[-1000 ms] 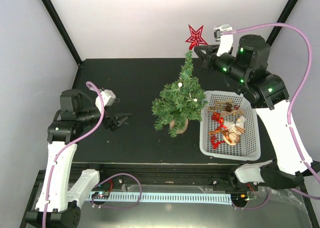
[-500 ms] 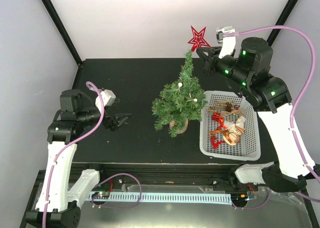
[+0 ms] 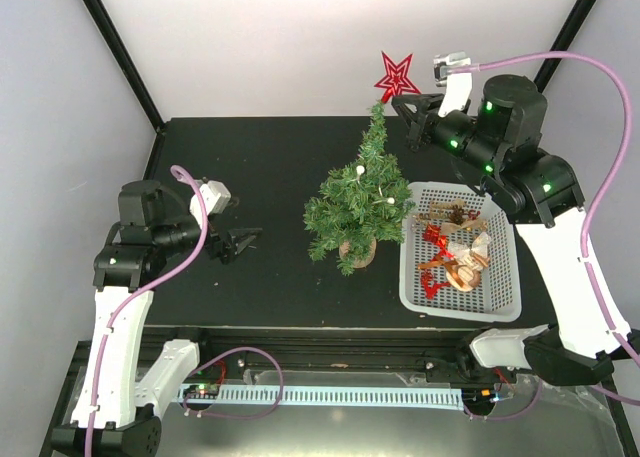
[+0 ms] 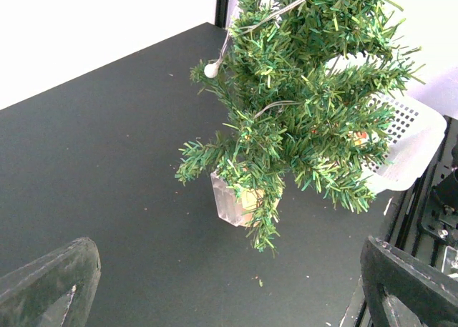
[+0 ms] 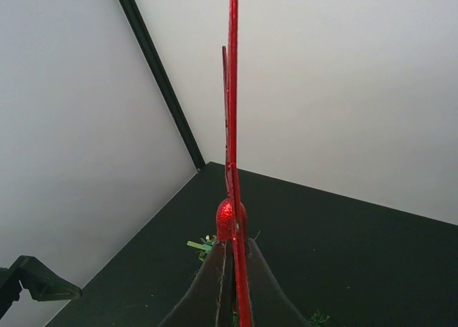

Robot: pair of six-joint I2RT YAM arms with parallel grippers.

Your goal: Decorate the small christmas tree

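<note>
Left gripper (image 3: pixel 240 243): jaws wide apart, empty, left of tree. Small christmas tree (image 3: pixel 357 202): upright mid-table (image 3: pixel 260 167), touching white basket (image 3: pixel 507 277). Right gripper (image 3: pixel 404 101): clamped on red star (image 3: pixel 396 76), just above the treetop.

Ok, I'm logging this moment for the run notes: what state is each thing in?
small christmas tree: upright, top bare, light string draped on it.
red star: gripped, raised near the treetop, not on it.
right gripper: shut on the red star.
left gripper: open, empty.
white basket: upright, ornaments inside.
</note>
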